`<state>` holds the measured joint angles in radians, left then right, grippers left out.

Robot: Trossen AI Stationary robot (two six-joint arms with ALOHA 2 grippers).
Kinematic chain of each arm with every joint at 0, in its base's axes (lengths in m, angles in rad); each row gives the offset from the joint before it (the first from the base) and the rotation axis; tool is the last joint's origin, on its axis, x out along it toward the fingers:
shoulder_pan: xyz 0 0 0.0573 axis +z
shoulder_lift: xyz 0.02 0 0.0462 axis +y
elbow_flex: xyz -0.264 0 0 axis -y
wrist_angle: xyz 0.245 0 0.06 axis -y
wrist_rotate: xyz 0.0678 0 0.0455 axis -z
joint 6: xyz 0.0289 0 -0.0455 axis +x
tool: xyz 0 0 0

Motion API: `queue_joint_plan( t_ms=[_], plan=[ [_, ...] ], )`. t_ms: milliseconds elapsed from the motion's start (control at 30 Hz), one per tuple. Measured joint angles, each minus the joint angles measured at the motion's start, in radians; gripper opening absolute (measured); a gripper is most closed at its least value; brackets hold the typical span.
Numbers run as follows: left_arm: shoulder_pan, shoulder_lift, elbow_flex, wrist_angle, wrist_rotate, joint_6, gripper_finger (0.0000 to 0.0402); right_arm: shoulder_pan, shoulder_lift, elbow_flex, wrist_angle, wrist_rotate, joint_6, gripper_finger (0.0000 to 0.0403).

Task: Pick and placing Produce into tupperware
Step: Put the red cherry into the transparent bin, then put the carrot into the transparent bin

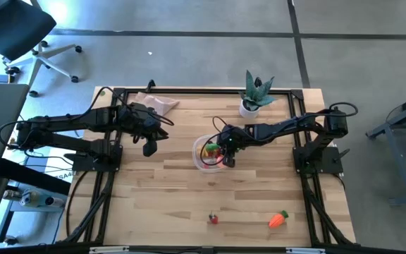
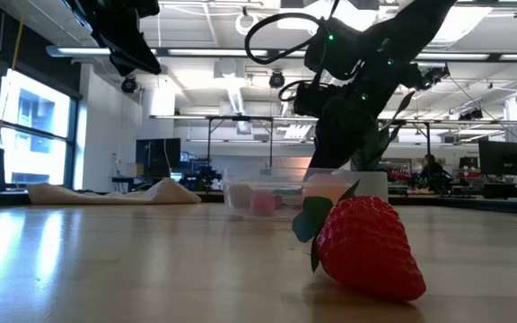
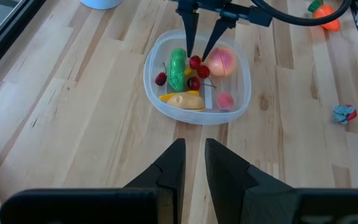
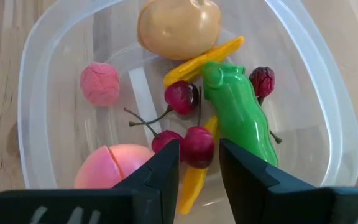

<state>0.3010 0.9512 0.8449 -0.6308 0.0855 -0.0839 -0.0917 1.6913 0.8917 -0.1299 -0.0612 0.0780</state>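
Right gripper (image 4: pixel 197 163): down inside the tupperware (image 1: pixel 208 156), fingers a little apart with a dark red cherry (image 4: pixel 198 147) in the gap between the tips; whether it is still pinched or already let go cannot be told.
Left gripper (image 3: pixel 194 163): raised over the left part of the bench (image 1: pixel 168 190), fingers nearly together, nothing between them.
Tupperware contents: green pepper (image 4: pixel 241 118), more cherries, a yellow slice, a tan piece, a pink ball and a peach-coloured piece lie on its floor.
Produce outside: strawberry (image 1: pixel 213 218) and carrot (image 1: pixel 278 220) lie on the near part of the bench, well apart from the tupperware, the carrot to the right.
Key relation: both leftovers lie nearward of the right gripper; the carrot's long axis runs roughly left to right, green top to the right; the right arm looks the nearer one.
Writing: partly readable printed lettering shows at the left beside the bench.
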Motion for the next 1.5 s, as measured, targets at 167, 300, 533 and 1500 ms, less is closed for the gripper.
queue_joint_plan(
  t_ms=[167, 300, 533, 1500],
  plan=[
    [0.000, 0.000, 0.000, 0.000, 0.000, 0.000, 0.0051, 0.000, 0.000, 0.000, 0.000, 0.007, 0.000, 0.0110],
    [0.000, 0.000, 0.000, 0.000, 0.000, 0.000, 0.0051, 0.000, -0.004, 0.005, 0.004, 0.006, -0.008, 0.0110],
    [0.000, 0.000, 0.000, 0.000, 0.000, 0.000, 0.0051, 0.000, -0.049, 0.116, -0.041, -0.004, -0.008, 0.0110],
    [0.000, 0.000, 0.000, 0.000, 0.000, 0.000, 0.0051, 0.339, -0.210, 0.677, -1.389, -0.047, 0.527, 0.0110]
  ],
)
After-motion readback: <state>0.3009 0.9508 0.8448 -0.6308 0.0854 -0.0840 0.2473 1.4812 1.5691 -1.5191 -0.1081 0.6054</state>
